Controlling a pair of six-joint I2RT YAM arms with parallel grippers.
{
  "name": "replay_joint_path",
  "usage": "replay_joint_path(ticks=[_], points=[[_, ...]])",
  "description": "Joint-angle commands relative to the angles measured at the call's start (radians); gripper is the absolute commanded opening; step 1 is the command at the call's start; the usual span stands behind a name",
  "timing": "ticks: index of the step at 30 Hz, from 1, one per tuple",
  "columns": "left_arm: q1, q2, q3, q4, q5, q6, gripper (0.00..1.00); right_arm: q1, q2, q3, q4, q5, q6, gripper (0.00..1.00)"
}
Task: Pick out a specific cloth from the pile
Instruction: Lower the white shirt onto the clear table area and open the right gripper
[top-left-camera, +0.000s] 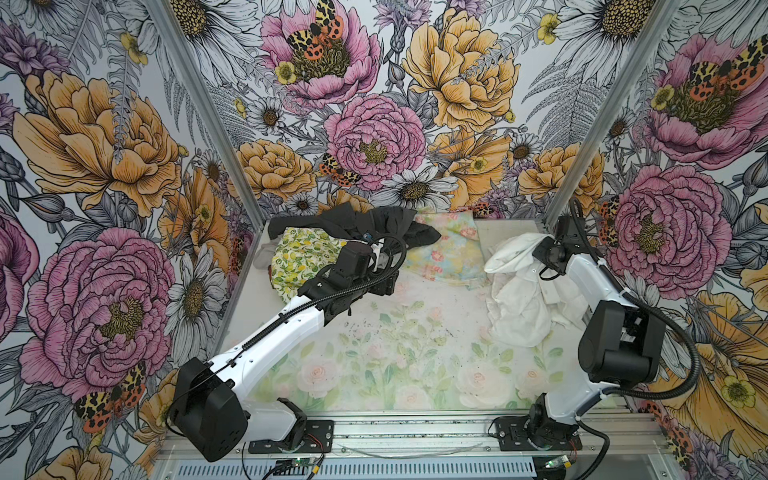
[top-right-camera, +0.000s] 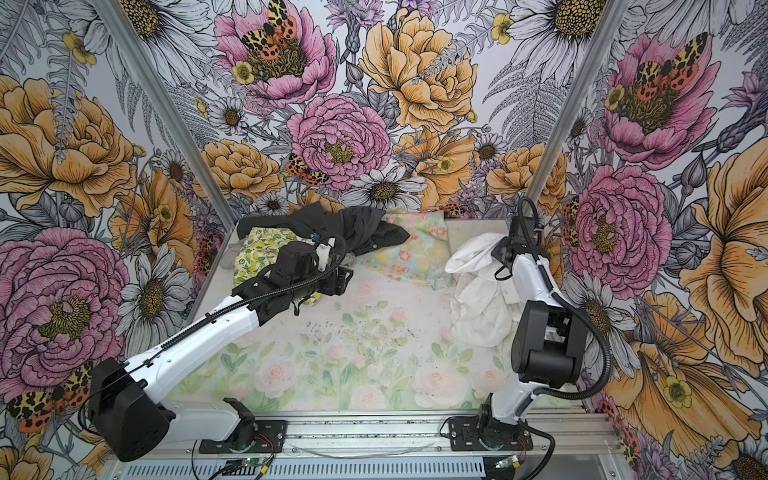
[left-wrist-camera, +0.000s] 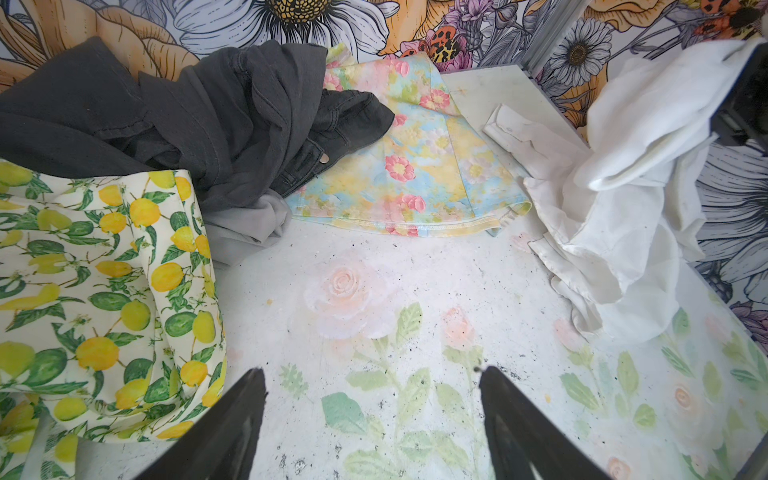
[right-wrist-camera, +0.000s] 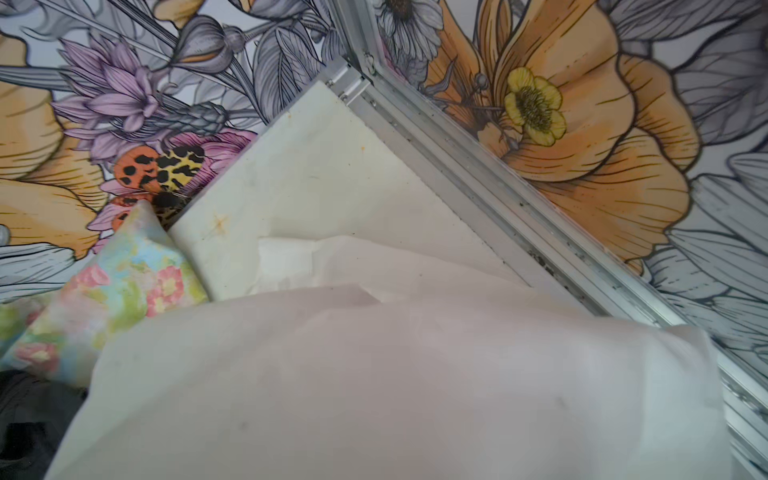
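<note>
R hand (top-left-camera: 545, 244) pinches white cloth (top-left-camera: 519, 303), top end raised; L hand (left-wrist-camera: 372, 376) spread above table (left-wrist-camera: 415, 274).

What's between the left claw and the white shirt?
Bare table, nothing else; the left wrist view shows it clear from the open left claw to the shirt.
</note>
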Motion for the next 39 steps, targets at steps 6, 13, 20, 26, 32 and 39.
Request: replay_joint_path(ticks=[6, 13, 20, 26, 32, 39], points=[[-0.007, 0.03, 0.002, 0.012, 0.017, 0.007, 0.82, 0.002, 0.283, 0.255, -0.097, -0.002, -0.094, 0.16], [-0.006, 0.045, 0.005, 0.01, 0.01, 0.013, 0.82, 0.008, 0.448, 0.375, -0.187, -0.041, -0.157, 0.52], [-0.003, 0.063, 0.011, 0.008, 0.019, 0.012, 0.82, 0.035, 0.527, 0.445, -0.27, -0.09, -0.226, 0.99], [0.003, 0.061, 0.011, 0.011, 0.014, 0.01, 0.82, 0.077, 0.614, 0.548, -0.371, -0.055, -0.29, 0.99], [0.006, 0.051, 0.009, 0.01, 0.011, 0.01, 0.83, 0.103, 0.665, 0.638, -0.462, -0.038, -0.34, 0.97], [0.004, 0.044, 0.007, 0.01, 0.012, 0.006, 0.82, 0.123, 0.7, 0.698, -0.555, -0.001, -0.408, 0.61]])
